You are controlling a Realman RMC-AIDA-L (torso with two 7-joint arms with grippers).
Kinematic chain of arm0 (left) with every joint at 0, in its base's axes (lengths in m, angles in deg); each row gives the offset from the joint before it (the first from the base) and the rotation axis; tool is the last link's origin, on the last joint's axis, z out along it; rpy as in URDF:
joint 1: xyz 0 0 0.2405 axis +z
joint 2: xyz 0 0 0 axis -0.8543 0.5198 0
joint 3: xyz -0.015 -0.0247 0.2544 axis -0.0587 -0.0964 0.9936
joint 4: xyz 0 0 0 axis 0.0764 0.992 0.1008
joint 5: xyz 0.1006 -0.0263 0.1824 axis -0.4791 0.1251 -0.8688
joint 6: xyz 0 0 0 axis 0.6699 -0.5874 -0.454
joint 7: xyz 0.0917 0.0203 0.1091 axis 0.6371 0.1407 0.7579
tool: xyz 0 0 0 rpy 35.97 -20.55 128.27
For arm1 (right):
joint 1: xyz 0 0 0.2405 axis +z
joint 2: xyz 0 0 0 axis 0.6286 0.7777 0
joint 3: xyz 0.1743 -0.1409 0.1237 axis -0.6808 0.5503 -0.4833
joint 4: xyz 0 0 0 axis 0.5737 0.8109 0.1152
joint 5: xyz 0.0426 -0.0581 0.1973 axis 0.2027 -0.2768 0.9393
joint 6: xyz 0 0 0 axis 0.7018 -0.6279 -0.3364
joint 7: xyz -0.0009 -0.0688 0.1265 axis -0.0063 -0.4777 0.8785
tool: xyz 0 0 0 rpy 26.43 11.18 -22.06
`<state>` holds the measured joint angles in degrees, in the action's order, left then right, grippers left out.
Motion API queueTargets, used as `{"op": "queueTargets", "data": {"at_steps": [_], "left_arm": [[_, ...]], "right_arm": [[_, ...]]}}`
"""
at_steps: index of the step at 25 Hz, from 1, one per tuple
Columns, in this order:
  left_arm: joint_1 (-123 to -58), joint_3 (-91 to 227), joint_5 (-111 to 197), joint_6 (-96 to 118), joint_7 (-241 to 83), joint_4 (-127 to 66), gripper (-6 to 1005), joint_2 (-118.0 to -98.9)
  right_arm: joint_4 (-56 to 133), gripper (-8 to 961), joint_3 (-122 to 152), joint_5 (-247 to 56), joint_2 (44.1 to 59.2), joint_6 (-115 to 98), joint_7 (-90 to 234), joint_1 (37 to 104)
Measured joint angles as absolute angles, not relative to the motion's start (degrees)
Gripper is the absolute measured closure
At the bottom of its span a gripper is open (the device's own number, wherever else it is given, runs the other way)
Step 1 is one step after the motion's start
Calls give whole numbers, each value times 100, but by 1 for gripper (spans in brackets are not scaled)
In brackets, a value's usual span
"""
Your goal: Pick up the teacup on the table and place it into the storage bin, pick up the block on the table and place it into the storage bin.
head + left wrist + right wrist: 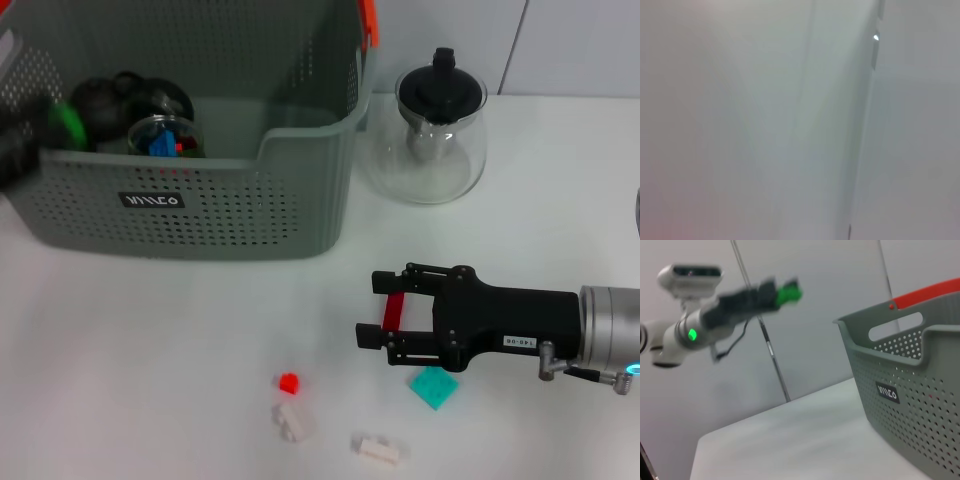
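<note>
Right gripper (372, 309), clamped on thin red block (394, 311), should clear rim of grey perforated plastic storage bin (300, 215) w/o tilting; left gripper (50, 125), state unclear, holds green block (66, 121).

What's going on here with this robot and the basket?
The right end effector is low over the white table, shut on a small red block and apart from the grey perforated storage bin. The left end effector holds a green block above the bin. Loose blocks lie on the table.
</note>
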<state>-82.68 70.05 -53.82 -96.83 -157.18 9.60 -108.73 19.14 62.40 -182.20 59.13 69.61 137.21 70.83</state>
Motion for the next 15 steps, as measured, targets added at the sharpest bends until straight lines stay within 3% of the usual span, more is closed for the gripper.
{"op": "queueTargets", "data": {"at_steps": [4, 7, 15], "left_arm": [[-8866, 7177, -5329, -8933, -16648, 1008, 549, -10639], [-9256, 7810, -5534, -7829, -17209, 1139, 541, -10571], [-9430, 9725, -6194, -5353, -18504, 1870, 517, -10868]], "right_arm": [[1914, 161, 6241, -18219, 5919, 6962, 13718, 7111], [1914, 161, 6240, -18219, 5923, 6962, 13721, 7131], [1914, 161, 6240, -18219, 5916, 6976, 13721, 7136]]}}
